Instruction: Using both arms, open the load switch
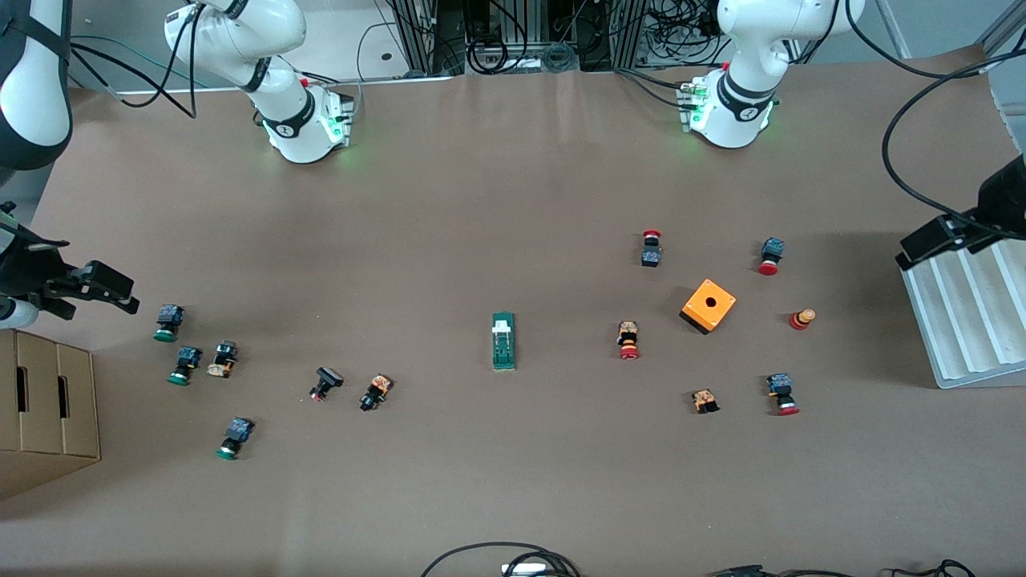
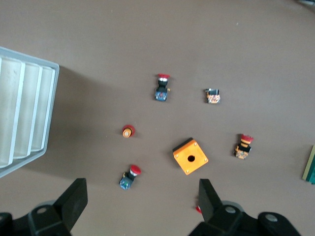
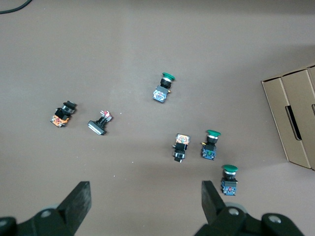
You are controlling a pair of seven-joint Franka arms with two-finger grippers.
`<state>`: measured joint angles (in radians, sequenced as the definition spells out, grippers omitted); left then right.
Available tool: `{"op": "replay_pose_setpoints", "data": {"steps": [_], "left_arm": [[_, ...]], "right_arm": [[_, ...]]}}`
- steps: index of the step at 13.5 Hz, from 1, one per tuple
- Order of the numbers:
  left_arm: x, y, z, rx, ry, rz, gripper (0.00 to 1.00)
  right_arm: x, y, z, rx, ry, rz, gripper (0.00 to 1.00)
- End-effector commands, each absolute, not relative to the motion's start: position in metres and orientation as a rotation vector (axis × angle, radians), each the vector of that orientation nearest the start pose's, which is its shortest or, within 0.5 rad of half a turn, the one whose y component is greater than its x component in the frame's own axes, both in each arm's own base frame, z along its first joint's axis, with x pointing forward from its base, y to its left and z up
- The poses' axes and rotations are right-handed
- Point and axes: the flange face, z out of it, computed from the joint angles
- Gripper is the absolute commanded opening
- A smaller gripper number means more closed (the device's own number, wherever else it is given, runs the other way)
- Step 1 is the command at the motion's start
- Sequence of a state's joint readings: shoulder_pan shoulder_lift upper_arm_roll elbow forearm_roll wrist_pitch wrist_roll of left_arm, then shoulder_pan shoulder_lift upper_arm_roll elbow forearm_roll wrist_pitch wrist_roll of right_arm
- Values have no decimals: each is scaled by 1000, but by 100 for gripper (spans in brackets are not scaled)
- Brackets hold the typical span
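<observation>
The load switch point(image 1: 503, 340), a narrow dark-green block with a white lever piece, lies flat near the middle of the table. Only its green edge point(image 2: 310, 164) shows in the left wrist view, and the right wrist view does not show it. My left gripper point(image 1: 922, 244) hangs open over the left arm's end of the table, above a red-capped button point(image 2: 129, 177); its fingers point(image 2: 74, 199) are wide apart and hold nothing. My right gripper point(image 1: 120, 292) hangs open over the right arm's end, its fingers point(image 3: 78, 196) spread above bare table beside green-capped buttons point(image 3: 229, 179). Both grippers are well away from the switch.
An orange cube box with a hole point(image 1: 708, 305) sits among several red-capped buttons point(image 1: 629, 340) toward the left arm's end. A white ribbed tray point(image 1: 970, 312) lies at that table end. A cardboard box point(image 1: 44, 409) stands at the right arm's end, with green-capped buttons point(image 1: 168, 322) beside it.
</observation>
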<state>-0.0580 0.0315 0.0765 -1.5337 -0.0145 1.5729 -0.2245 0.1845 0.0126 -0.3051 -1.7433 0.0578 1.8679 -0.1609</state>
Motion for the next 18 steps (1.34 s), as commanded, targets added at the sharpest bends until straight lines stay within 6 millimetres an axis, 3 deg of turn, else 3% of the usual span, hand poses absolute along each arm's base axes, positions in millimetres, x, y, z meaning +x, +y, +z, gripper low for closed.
{"op": "replay_pose_setpoints", "data": {"steps": [1, 3, 5, 8, 18], "left_arm": [[554, 12, 634, -3141, -369, 20, 100], [557, 23, 627, -3147, -377, 39, 100], [568, 23, 607, -3131, -320, 87, 100], [561, 53, 615, -3165, -206, 73, 100], [558, 39, 609, -3154, -159, 106, 100]], "right_arm": [[578, -65, 567, -3127, -61, -200, 100], [578, -65, 567, -3127, -61, -200, 100], [578, -65, 567, -3127, -61, -200, 100], [578, -65, 567, -3127, -61, -200, 100], [578, -65, 567, -3127, -61, -200, 100]]}}
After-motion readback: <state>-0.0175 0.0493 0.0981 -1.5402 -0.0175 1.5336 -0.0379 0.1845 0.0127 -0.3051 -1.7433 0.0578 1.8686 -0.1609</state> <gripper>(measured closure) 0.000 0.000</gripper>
